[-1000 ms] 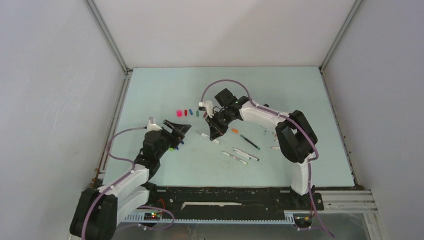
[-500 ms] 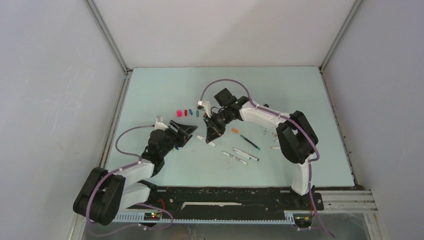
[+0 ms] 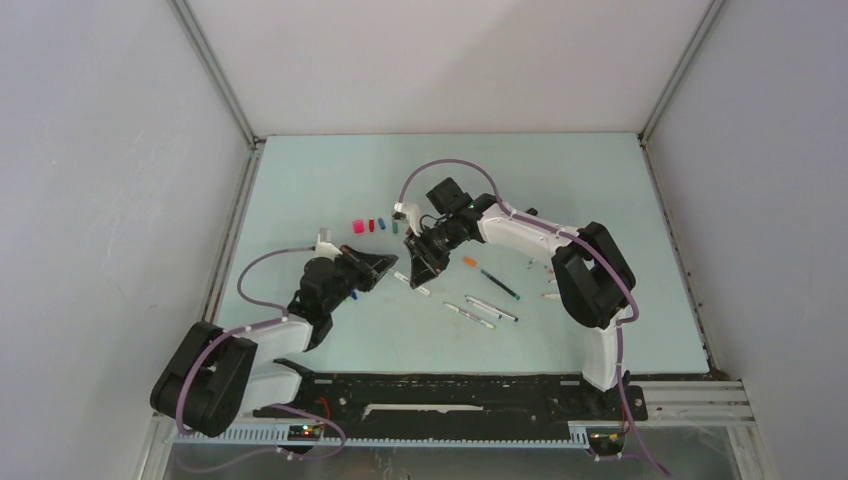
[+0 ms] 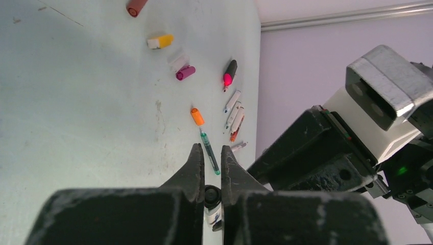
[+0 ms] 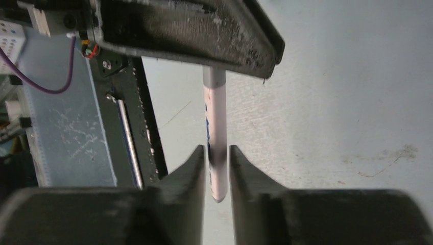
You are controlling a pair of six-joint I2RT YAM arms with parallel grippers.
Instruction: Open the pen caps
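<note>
Right wrist: pen (image 5: 215, 127) points straight ahead (jaws slightly open).

I see my left gripper (image 4: 209, 153) with its black jaws clamped on the dark round end of a white-barrelled pen (image 4: 213, 203). Just past the tips, a thin green pen (image 4: 209, 148) lies on the pale blue table (image 4: 76, 102), with a small orange plastic cap (image 4: 197, 116) just beside its far end. A short black highlighter (image 4: 230, 70) with a pink tip rests farther off.
</note>
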